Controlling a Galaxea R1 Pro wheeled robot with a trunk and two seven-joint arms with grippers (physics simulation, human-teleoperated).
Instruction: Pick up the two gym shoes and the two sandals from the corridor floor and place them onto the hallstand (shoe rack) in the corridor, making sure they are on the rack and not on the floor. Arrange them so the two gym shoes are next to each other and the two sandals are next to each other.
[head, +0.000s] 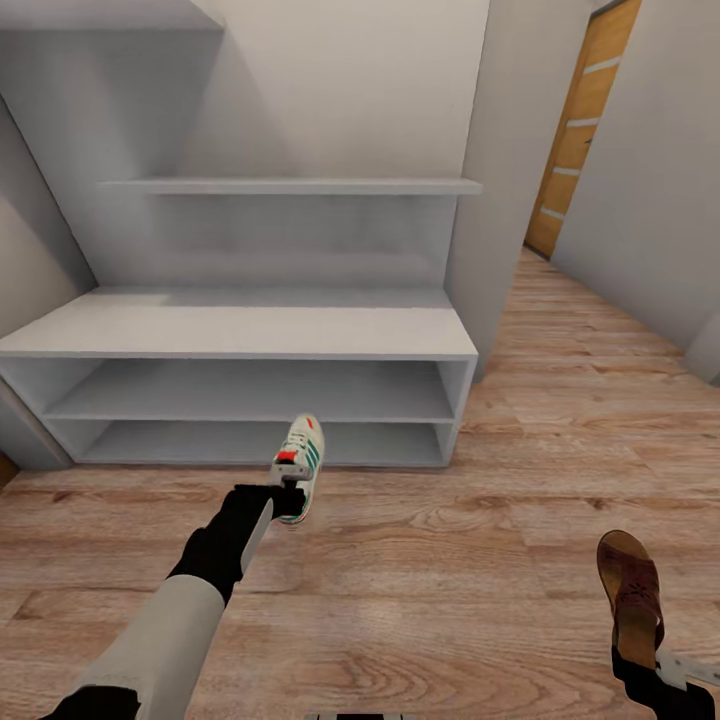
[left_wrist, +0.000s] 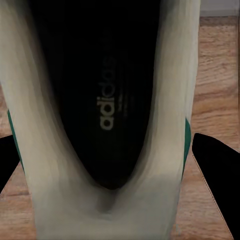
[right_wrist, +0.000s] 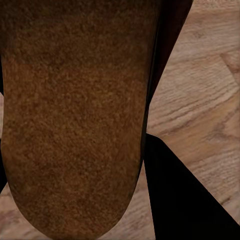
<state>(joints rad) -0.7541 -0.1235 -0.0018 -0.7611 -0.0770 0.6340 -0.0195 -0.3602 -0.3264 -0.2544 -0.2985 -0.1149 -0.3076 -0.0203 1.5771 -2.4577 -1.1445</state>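
Gripping a gym shoe (head: 299, 468) by its heel, the left hand (head: 283, 497) holds it up in front of the hallstand (head: 240, 330), toe toward the lower shelf tiers and sole clear of the corridor floor (head: 420, 580); in the left wrist view the gym shoe's dark insole (a pale brand word printed along it) sits between the two black fingers (left_wrist: 217, 165), whose pads press the cream sides by the green stripes. Off to the hallstand's right and nearer the robot, the right hand (head: 640, 668) is clamped on a sandal (head: 629, 594), heel end down in the hand and strapped toe end pointing away from the robot; the right wrist view shows the sandal's brown fuzzy footbed (right_wrist: 75, 115) close up with one black finger (right_wrist: 175, 195) beside it and wood planks behind. The hallstand's tabletop, both tiers and the wall shelf above show bare grey surfaces; an orange-brown door (head: 580, 130) stands down the corridor beyond the hallstand's right end.
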